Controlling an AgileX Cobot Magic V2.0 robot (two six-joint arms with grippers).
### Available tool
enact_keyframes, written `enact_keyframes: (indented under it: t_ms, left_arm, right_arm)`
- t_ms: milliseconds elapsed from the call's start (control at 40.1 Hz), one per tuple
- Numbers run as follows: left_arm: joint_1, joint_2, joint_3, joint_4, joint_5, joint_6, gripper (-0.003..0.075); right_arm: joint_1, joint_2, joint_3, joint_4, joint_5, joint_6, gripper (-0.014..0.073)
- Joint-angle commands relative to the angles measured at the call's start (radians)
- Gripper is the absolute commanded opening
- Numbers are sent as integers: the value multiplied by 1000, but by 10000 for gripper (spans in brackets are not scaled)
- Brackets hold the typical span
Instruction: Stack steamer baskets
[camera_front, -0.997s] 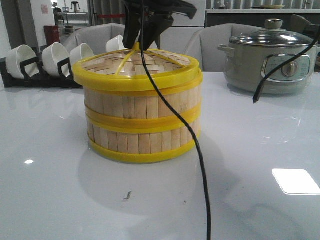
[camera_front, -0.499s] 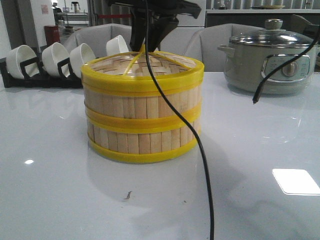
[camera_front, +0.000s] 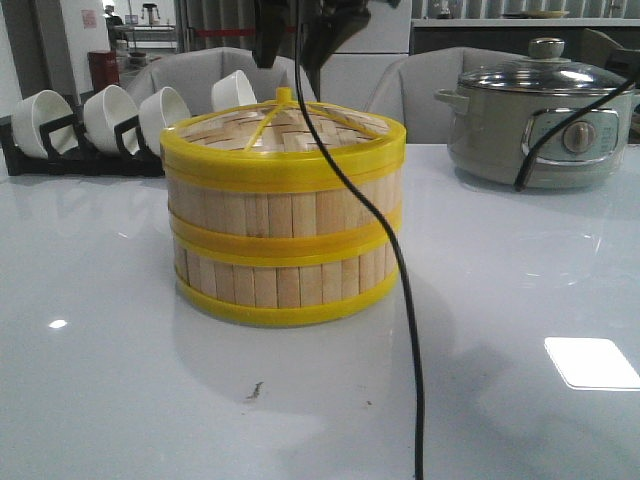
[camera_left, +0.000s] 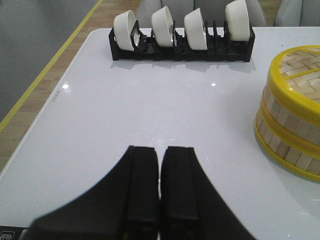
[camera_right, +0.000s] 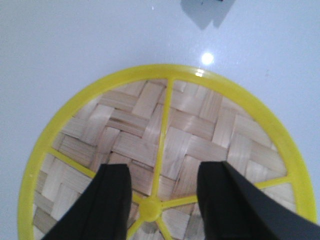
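Two steamer baskets stand stacked at the table's middle, the upper one (camera_front: 285, 205) squarely on the lower one (camera_front: 285, 288). A woven lid (camera_front: 290, 135) with a yellow knob (camera_front: 284, 96) lies level on top. My right gripper (camera_front: 298, 50) hangs just above the knob, open and apart from it. In the right wrist view its fingers straddle the knob (camera_right: 150, 209) over the lid (camera_right: 165, 125), the gripper (camera_right: 162, 167) holding nothing. My left gripper (camera_left: 161, 150) is shut and empty over bare table, to the left of the stack (camera_left: 287, 130).
A black rack of white bowls (camera_front: 100, 120) stands at the back left, seen also in the left wrist view (camera_left: 180, 30). A grey-green pot with glass lid (camera_front: 535, 120) sits back right. A black cable (camera_front: 405, 300) hangs in front of the stack. The table's left edge (camera_left: 30, 135) is near.
The lid was tilted in the right gripper a second ago; it now lies level on the stack. The right gripper has opened, let it go and risen.
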Motion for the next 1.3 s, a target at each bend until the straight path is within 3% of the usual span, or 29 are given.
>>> enact_keyframes:
  t_ms: [0, 249, 698, 848, 972, 1272]
  left_arm:
    - [-7, 10, -25, 9, -84, -10, 99]
    - [-7, 10, -25, 9, -84, -10, 99]
    - [-7, 10, -25, 9, -84, -10, 99]
    - [-7, 10, -25, 9, -84, -10, 99]
    - [-7, 10, -25, 9, -84, -10, 99]
    - [-7, 10, -25, 9, -84, -10, 99]
  right_arm:
    - [-4, -141, -28, -36, -75, -7, 412]
    - [-17, -340, 79, -148, -94, -7, 364]
    - [-184, -1005, 1015, -140, -595, -3, 364]
    - [-298, -1217, 1243, -125, -616, -3, 364]
    - [-452, -1422, 1448, -124, -614, -3, 364]
    - [-592, -1661, 1643, -31, -463, -3, 364]
